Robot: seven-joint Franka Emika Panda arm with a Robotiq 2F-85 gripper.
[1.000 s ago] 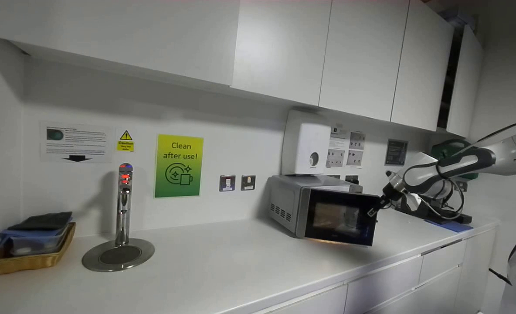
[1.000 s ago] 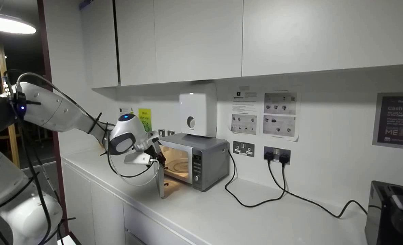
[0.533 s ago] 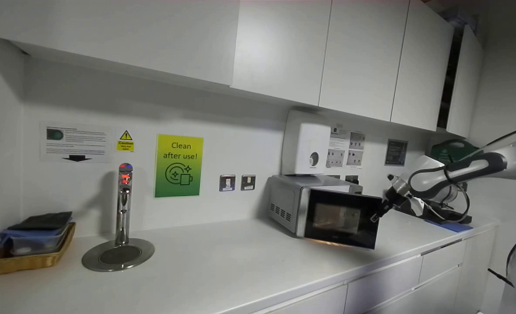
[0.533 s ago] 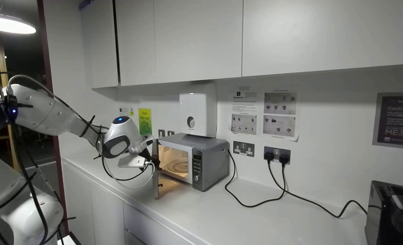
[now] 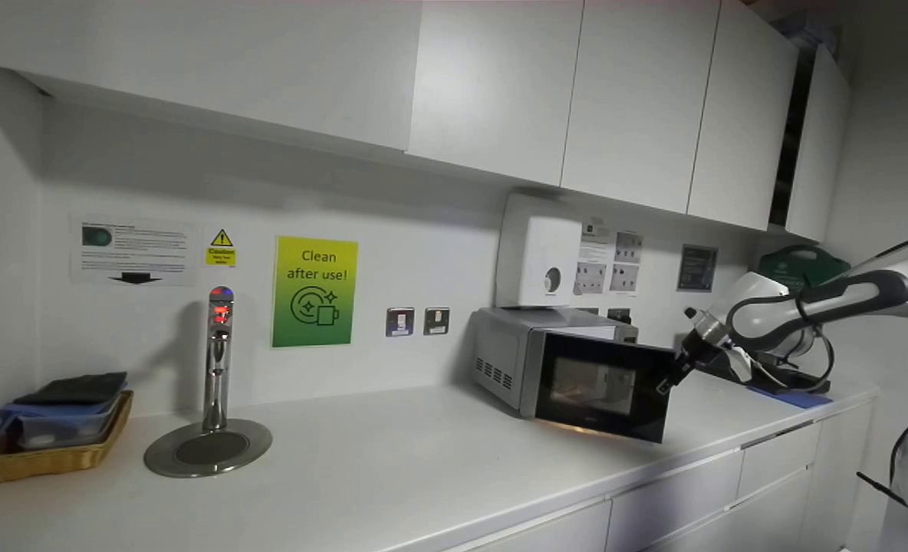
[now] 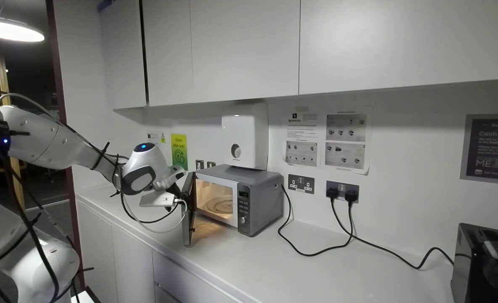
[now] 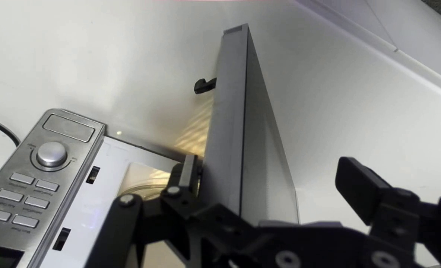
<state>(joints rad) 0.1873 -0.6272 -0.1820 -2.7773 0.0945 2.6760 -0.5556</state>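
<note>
Microwave door (image 5: 603,387): stands open, upright, its free edge (image 7: 228,115) out nr the worktop's (image 6: 299,269) front edge; the microwave (image 6: 261,206) itself sits back twd the rear edge.
Hand (image 7: 269,167): wide, straddling the free edge, nothing clamped; inner finger (image 7: 188,171) at or just beside the door (contact hard to tell), outer finger (image 7: 358,186) well apart from the front face (image 7: 267,156).
Door weight: prob. moderate but side-hung, so a light push shd swing it; arc only, no straight pull.
Front face: stiff, glossy, likely slick; window (image 5: 592,387) prob. glass, so no knocks.
Free edge: flat & slim, best hold, approx mid-height, far from the microwave for leverage.
Latch hook (image 7: 205,86): small, black, low on the door's inside; looks snappable, keep off.
Microwave: may creep on the worktop if yanked hard.
</note>
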